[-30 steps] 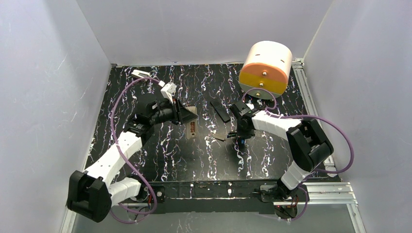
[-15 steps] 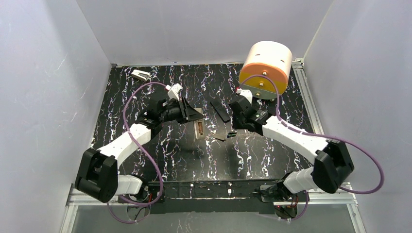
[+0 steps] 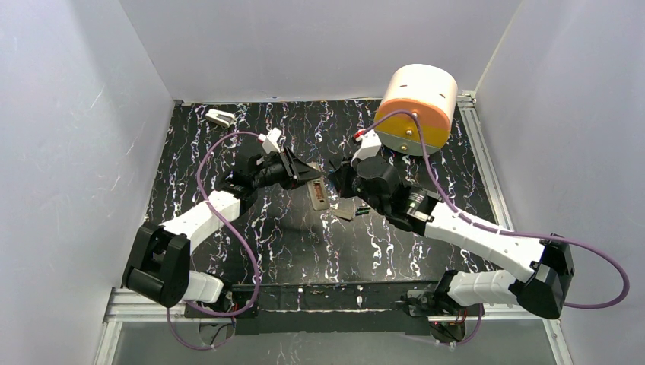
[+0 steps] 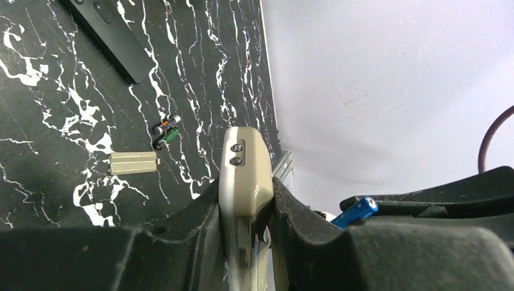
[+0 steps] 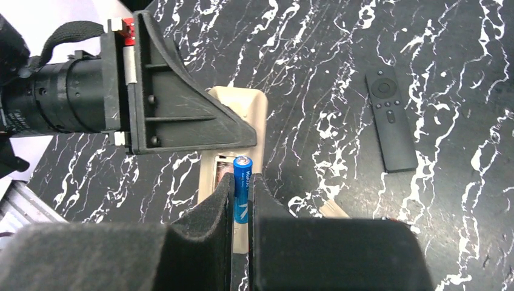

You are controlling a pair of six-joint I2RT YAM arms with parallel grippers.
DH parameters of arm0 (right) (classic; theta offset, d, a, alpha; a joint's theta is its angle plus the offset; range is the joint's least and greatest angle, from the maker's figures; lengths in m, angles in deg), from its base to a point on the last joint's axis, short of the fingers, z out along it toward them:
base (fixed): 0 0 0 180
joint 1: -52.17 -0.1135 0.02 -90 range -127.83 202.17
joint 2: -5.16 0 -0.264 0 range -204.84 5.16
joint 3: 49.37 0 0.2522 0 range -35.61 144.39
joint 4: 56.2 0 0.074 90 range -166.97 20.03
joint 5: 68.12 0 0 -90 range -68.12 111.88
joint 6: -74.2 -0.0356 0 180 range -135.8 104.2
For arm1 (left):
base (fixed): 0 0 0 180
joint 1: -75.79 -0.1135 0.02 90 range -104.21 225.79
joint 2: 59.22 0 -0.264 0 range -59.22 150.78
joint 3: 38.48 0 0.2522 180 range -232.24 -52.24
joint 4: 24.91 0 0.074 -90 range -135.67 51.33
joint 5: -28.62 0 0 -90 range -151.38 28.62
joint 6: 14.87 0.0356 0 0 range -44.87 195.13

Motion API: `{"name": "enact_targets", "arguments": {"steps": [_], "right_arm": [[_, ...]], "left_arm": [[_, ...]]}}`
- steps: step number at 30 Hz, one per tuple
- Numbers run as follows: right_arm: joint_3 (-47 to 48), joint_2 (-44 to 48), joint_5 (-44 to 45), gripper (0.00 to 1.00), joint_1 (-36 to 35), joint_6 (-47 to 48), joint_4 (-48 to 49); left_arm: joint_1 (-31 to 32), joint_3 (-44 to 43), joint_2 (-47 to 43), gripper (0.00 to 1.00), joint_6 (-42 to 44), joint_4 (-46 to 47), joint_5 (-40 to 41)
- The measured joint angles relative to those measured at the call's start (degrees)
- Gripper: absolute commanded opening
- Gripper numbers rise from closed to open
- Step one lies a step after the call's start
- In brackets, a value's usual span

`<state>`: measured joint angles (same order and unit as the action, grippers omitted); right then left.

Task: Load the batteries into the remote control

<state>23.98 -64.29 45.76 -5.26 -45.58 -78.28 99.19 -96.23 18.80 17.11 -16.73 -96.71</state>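
Remote control (image 4: pixel 242 173) sits clamped in left gripper (image 4: pixel 243 206); right gripper (image 5: pixel 242 200) pinches blue battery (image 5: pixel 242 176)

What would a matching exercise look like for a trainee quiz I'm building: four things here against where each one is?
Things: 1 blue battery; 2 remote control; 3 black strip; 4 green battery.
Places: a between the left fingers; b on the table beside the small beige cover; c between the right fingers; d flat on the table, buttons up.
Pairs: 1-c, 2-a, 3-d, 4-b.
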Motion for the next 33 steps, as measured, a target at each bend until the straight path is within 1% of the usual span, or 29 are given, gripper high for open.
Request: {"name": "enact_targets", "arguments": {"steps": [4,14,24,28,33], "right_arm": [[-1.2,0.0,-0.5,0.09,-0.9,1.6,3.9],[-3.1,-1.0,-1.4,0.09,-2.4,5.1,10.2],[-4.3,-2.3,-1.1,0.09,-3.8,7.8,11.6],[-4.8,-2.8,-1.0,0.13,-4.0,9.1,12.0],[-5.5,-3.0,-0.8,0.15,-4.1,10.6,13.3]], "left_arm": [[0.0,0.0,0.0,0.00,-2.2,0.5,-0.1],[0.0,-0.1,0.0,0.00,-7.7,0.8,-1.4],[0.0,-1.0,0.0,0.00,-9.0,0.8,-2.0],[0.0,-1.0,0.0,0.00,-9.1,0.8,-2.2],[0.0,-1.0,0.0,0.00,-9.0,0.6,-2.2]]}}
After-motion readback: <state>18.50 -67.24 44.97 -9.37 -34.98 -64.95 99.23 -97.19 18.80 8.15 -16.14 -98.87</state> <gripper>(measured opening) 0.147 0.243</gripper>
